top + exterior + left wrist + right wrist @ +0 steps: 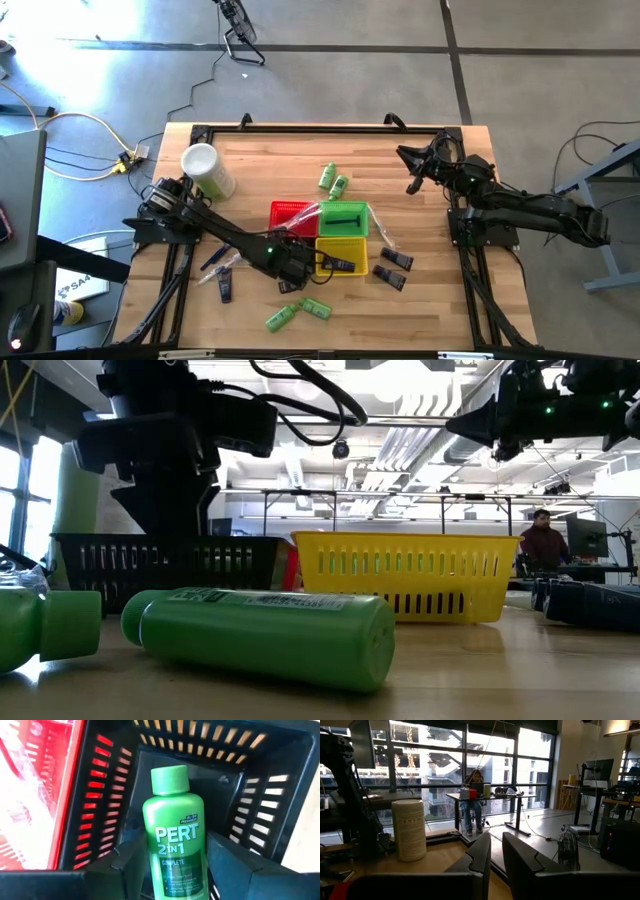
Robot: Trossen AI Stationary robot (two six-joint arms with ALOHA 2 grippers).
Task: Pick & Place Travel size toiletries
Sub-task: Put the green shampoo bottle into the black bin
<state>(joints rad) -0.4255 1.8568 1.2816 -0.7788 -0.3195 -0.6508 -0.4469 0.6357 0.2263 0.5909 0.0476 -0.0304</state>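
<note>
My left gripper [292, 258] is shut on a green bottle [172, 840] marked PERT, one of the travel size toiletries. It holds the bottle inside the black basket [260, 795], cap end away from the basket's floor. In the low view the gripper [170, 480] stands over that basket [160, 565]. More green bottles lie at the near edge [297, 313] and the far middle [333, 180]. Dark tubes [393, 270] lie to the right of the baskets. My right gripper [413, 186] hangs in the air at the far right, shut on nothing. My left gripper pinches the green bottle's body near its bottom end [152, 870] between its two fingers [227, 860], one on each side. The fingers slant steeply down from above and lie along the bottle. The cap [170, 779] points up in the black basket; whether the bottle touches the floor I cannot tell.
A red basket [288, 212], a green basket [343, 218] and a yellow basket [340, 256] stand packed around the black one. A white round cup [205, 170] stands at the far left. Further dark tubes [222, 280] lie at the near left. Two green bottles [260, 635] fill the low view's foreground.
</note>
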